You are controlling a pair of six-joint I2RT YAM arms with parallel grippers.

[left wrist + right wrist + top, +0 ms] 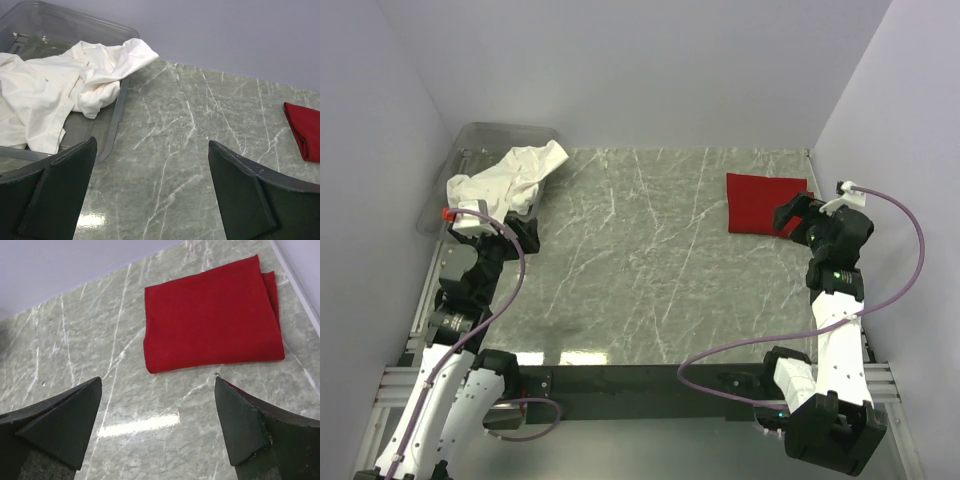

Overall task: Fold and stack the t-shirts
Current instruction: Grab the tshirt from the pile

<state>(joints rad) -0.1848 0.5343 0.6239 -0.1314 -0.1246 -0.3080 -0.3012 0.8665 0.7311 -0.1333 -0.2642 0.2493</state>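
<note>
So, from the top: crumpled white t-shirt (515, 172) spills over the clear bin (500, 132) at the far-left corner of the table (650, 270), folded red t-shirt (760, 205) by the far-right edge. Left wrist: left gripper (151, 146) wide, empty. Right wrist: right gripper (158, 382) likewise. Pulling the white one might snag the bin rim and drag it.

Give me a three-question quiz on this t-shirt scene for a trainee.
1. True or false: the red t-shirt lies folded on the table.
2. The white t-shirt is: A) folded flat on the table; B) crumpled, partly in the clear bin; C) stacked on the red one.
3. Fill in: the left fingers and right fingers both stand ___, holding nothing.
Key: 1 true; 2 B; 3 open.
</note>
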